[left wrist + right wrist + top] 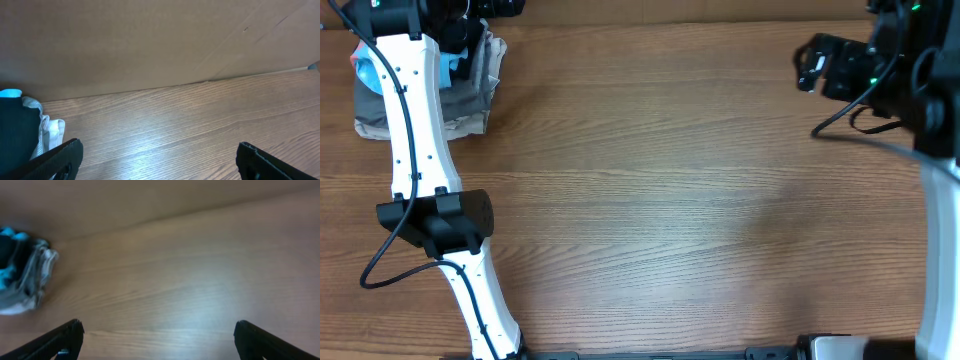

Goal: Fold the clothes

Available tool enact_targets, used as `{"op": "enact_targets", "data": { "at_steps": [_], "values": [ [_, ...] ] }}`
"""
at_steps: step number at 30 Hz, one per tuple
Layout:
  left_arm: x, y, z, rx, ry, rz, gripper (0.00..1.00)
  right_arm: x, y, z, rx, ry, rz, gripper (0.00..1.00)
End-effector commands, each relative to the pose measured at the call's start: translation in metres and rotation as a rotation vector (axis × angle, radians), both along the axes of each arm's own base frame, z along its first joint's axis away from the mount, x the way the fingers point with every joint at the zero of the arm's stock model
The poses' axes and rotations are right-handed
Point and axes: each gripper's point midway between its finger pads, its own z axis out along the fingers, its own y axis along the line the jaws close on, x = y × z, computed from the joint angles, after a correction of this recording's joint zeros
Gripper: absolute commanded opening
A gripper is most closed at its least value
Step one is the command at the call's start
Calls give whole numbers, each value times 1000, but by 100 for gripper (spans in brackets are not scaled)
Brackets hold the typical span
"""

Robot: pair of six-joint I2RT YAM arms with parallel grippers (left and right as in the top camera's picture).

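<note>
The black shirt (17, 125) lies bunched in a pile (470, 105) at the far left corner of the table (670, 200), with a blue shirt (10, 93) and grey garments (50, 131). Its edges are hidden. The left hand (157, 152), just beside the pile, and the right hand (157, 330) both stand wide open and empty. The shirt will likely be light, limp and prone to sag. Pinch a raised black fold only, then seek the shoulders.

The black shirt (17, 131) is lying as 1 plain dark soft heap, touching the grey-beige folded garments (51, 131) on their left in the left wrist view. It is running past the frame edge, and its logo patch and sleeves are not showing.
</note>
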Motion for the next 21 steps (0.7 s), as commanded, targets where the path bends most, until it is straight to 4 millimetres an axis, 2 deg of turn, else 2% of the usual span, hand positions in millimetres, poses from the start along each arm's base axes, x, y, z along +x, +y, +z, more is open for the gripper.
{"op": "enact_targets", "data": {
  "at_steps": [1,5,9,16,21],
  "values": [
    [-1,-3,3,-7,0,4,100,-21,7,21,-33,-143,15,100],
    [-1,-3,3,-7,0,4,100,-28,16,14,-14,-306,39,100],
    [-1,-3,3,-7,0,4,100,-46,17,-14,-1,-434,46,100],
    [-1,-3,3,-7,0,4,100,-94,11,-95,8,-548,42,100],
    [-1,-3,3,-7,0,4,100,-120,8,-150,14,-618,40,100]
  ]
}}
